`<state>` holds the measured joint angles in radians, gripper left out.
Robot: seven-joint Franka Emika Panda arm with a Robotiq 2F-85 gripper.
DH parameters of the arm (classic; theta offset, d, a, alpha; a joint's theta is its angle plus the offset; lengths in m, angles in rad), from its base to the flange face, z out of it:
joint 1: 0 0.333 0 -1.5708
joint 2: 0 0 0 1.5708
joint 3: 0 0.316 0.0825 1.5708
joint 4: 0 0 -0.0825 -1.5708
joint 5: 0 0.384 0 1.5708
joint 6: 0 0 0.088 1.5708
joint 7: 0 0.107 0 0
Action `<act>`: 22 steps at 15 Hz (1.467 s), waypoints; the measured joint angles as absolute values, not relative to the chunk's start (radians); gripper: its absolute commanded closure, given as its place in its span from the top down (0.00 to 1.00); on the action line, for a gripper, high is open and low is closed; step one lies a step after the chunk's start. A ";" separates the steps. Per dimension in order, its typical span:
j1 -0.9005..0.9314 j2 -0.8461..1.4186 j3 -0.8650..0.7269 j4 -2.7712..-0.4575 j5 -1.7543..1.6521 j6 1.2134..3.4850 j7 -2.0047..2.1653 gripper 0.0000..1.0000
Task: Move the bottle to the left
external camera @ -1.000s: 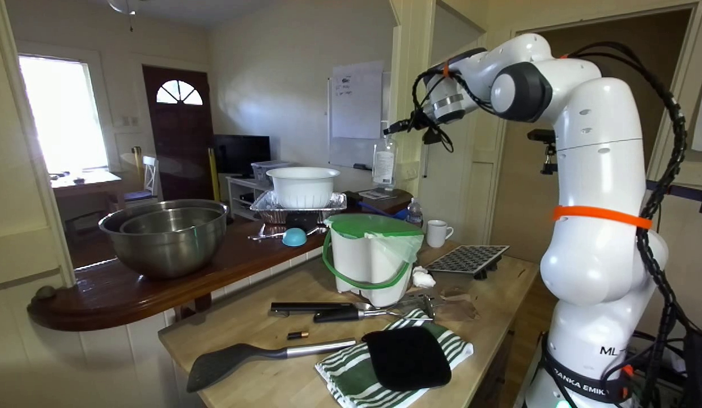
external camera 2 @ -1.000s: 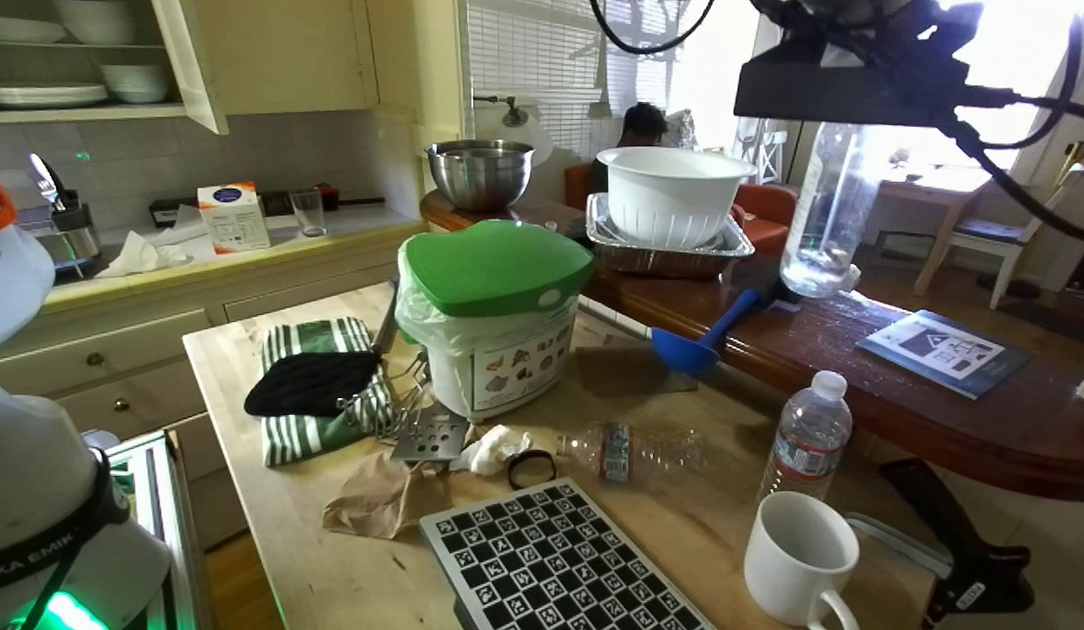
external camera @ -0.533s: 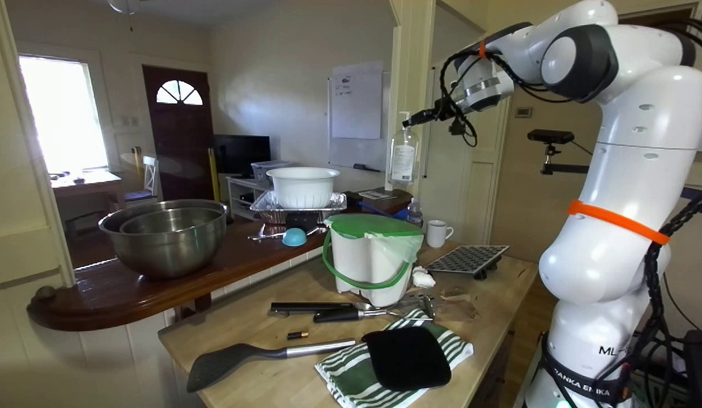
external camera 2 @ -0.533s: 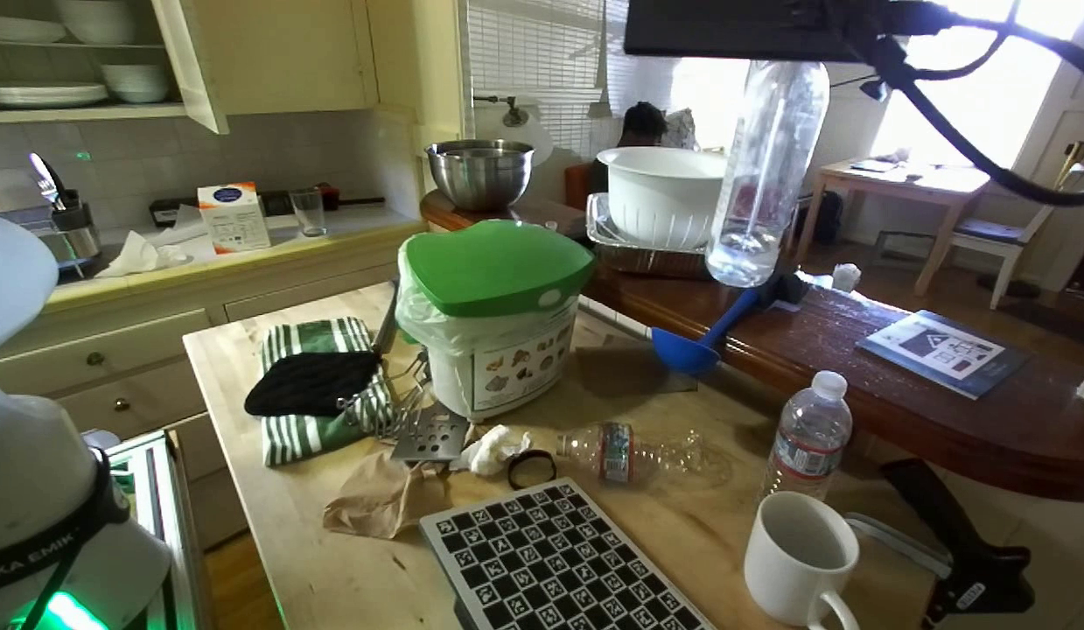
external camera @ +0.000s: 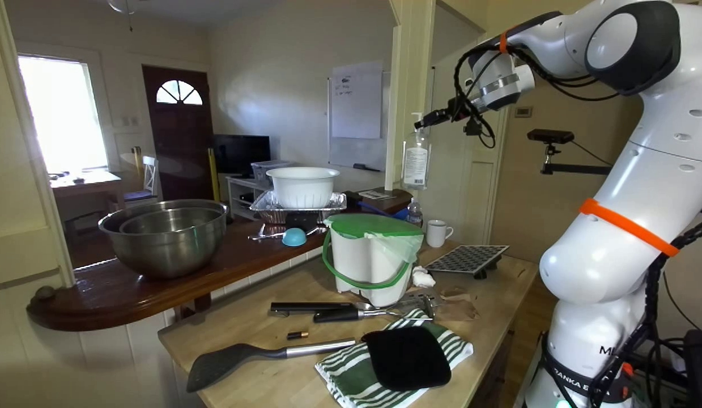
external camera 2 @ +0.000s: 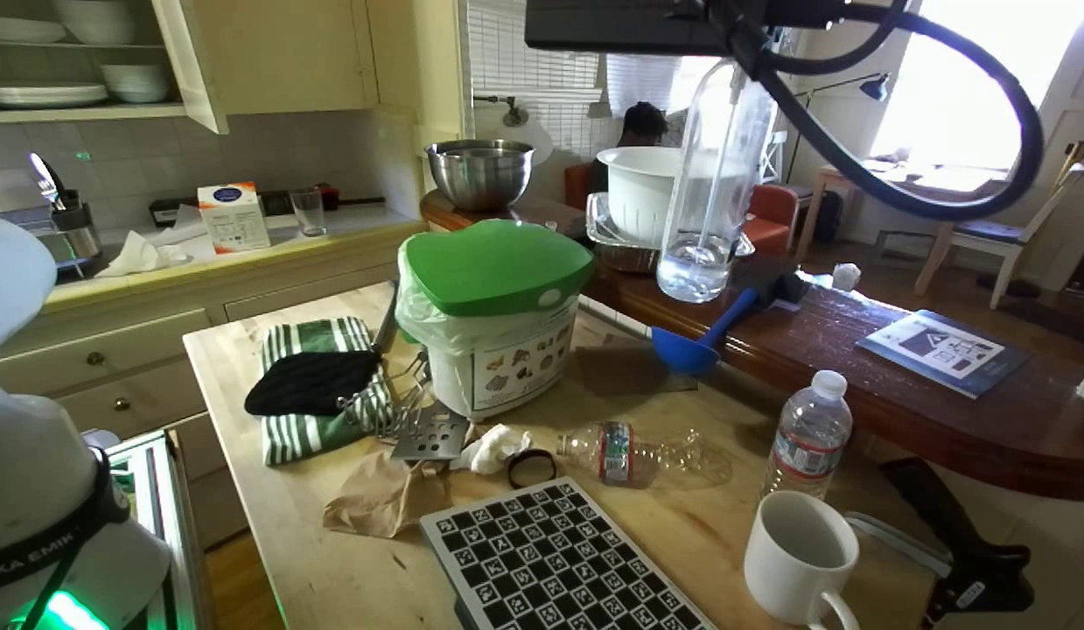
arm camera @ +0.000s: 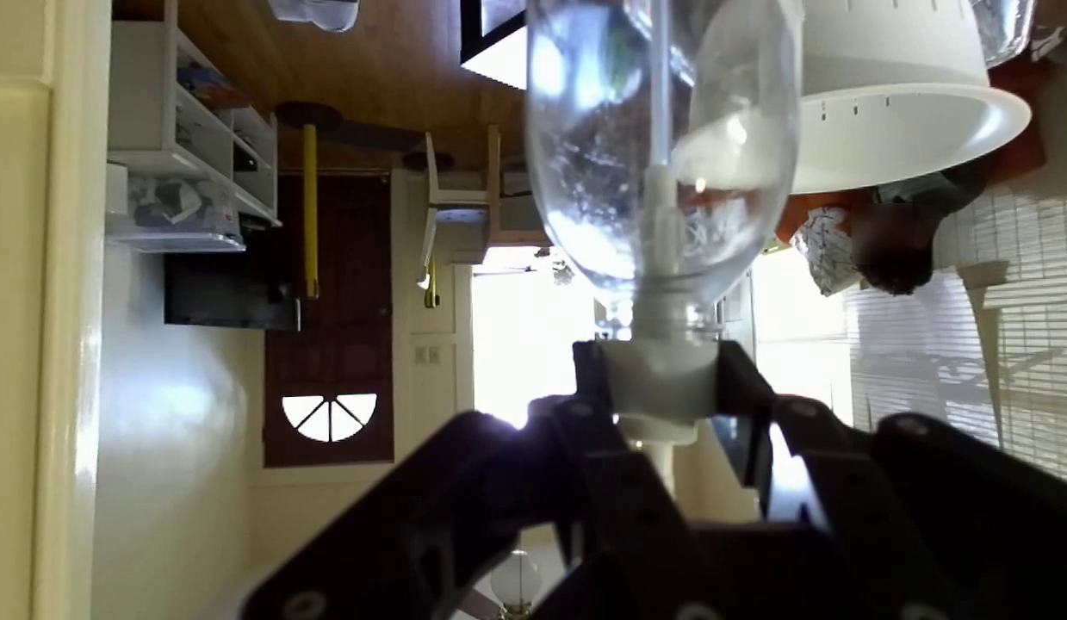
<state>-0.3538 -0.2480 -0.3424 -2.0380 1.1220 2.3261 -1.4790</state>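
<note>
Within gripper (arm camera: 662, 379) | bottle (external camera: 415, 163): clear, white-topped, labelled | liquid (external camera 2: 695, 276) seemingly low

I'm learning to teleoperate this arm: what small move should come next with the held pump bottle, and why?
Probably a gentle shift to the left at this height, fingers closed. They grip the pump bottle by its white collar, it hangs in mid-air, and the table is cluttered, so lowering now might knock something.
</note>
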 measured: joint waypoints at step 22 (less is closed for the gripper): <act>-0.378 -0.325 -0.398 -2.132 1.069 2.364 -1.436 0.09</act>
<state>-0.3781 -0.3252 -0.3980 -2.1323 1.0688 2.3637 -1.4357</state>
